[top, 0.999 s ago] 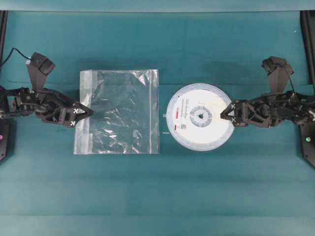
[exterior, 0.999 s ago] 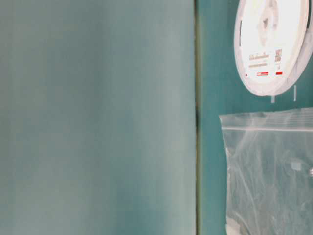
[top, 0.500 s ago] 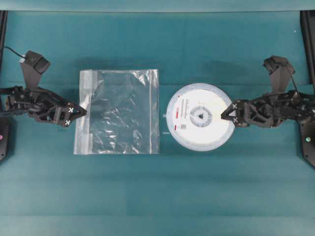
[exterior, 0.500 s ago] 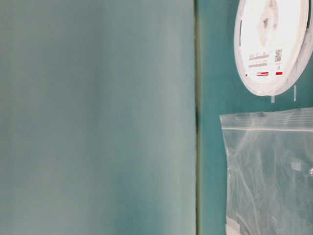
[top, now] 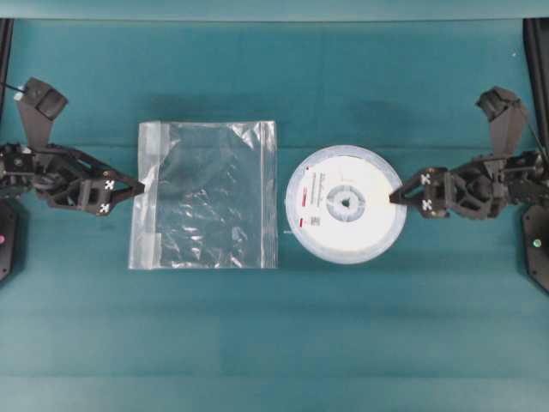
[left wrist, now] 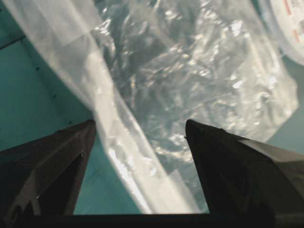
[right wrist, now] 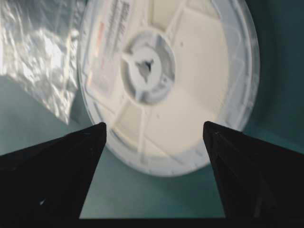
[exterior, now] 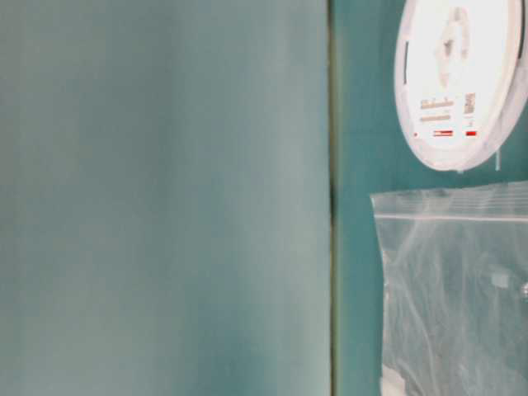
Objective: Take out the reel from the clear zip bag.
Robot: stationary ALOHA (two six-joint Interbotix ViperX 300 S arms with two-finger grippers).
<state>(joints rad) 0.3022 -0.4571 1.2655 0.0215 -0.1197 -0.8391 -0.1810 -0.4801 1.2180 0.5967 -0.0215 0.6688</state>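
Note:
The reel lies flat on the teal table, outside the clear zip bag, just right of the bag's zip edge. It also shows in the table-level view and the right wrist view, with its grey hub and red-marked label. The bag lies flat and empty; it also shows in the left wrist view. My left gripper is open at the bag's left edge, its jaws either side of the bag's edge strip. My right gripper is open and empty at the reel's right rim.
Black frame posts stand at the table's left and right edges beside the arm bases. A plain teal panel fills the left of the table-level view.
Both arms have drawn back outward, the left to the left, the right to the right. The reel has shifted slightly left toward the bag. The bag has not moved.

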